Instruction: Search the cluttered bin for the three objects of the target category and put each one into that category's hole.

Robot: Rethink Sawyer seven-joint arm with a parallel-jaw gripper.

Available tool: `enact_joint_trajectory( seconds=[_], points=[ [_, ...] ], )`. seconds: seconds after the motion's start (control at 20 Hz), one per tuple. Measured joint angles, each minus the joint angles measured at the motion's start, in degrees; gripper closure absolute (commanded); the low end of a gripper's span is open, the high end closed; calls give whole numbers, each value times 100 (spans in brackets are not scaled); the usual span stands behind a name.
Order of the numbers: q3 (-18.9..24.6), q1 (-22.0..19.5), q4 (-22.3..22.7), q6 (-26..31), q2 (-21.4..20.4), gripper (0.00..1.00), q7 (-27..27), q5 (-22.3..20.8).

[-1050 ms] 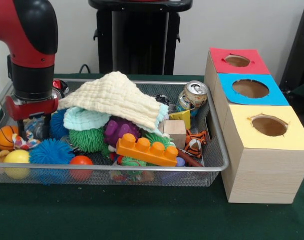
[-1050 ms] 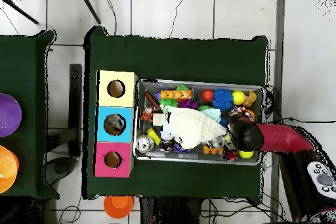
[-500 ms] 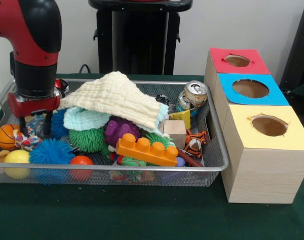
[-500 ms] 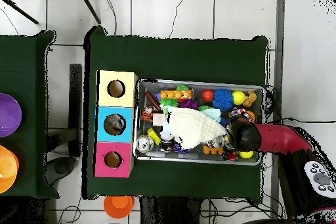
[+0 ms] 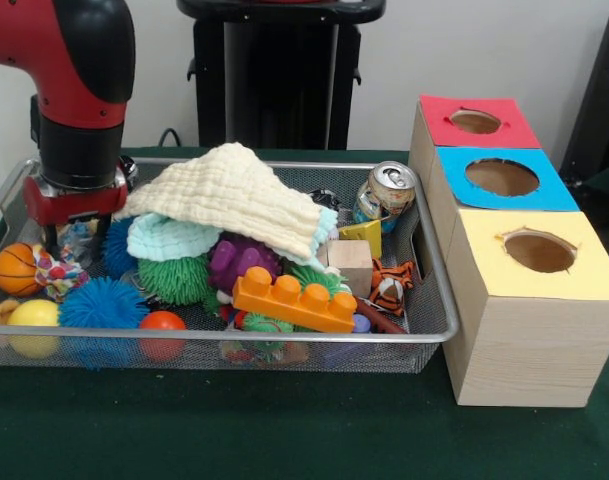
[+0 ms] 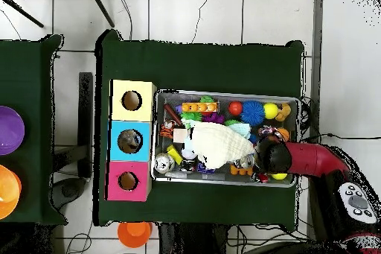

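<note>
- While the gripper (image 5: 72, 235) hangs low over the end of the wire mesh bin (image 5: 284, 340) farthest from the boxes, its tips sit among the toys and what is between them is hard to read; the claw is apart.
- Target category is not stated. Candidate items nearest the claw: a small basketball (image 5: 12, 270) just beside it on the side away from the boxes, a multicoloured knotted toy (image 5: 54, 272) directly below it, a blue spiky ball (image 5: 102, 303) and a yellow ball (image 5: 34, 322) towards the camera.
- A cream cloth (image 5: 229, 195) covers the middle of the pile and may hide further items.
- Receiving holes lie in the three-box row past the opposite end of the bin: red box (image 5: 476, 121), blue box (image 5: 502, 177), yellow box (image 5: 539, 250).
- Governing relation: the overhead view shows the gripper (image 6: 266, 156) at one short end of the bin and the boxes beyond the other, so any delivery runs along the bin's full long axis.
- Judgement: lift clear of the bin rim and the cloth before travelling.
</note>
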Motion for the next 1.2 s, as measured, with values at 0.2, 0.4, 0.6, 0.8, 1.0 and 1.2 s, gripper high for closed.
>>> enact_joint_trajectory(
  seconds=[0.2,0.4,0.6,0.8,1.0,1.2],
  points=[
    [-170,63,16,-312,77,0,178,231],
    [-215,64,25,-518,150,0,220,328],
    [-268,64,41,-787,187,0,221,438],
    [-398,143,62,-873,195,0,225,584],
    [-646,343,66,-931,207,0,279,734],
    [-1082,714,84,-1133,205,0,428,924]
  ],
)
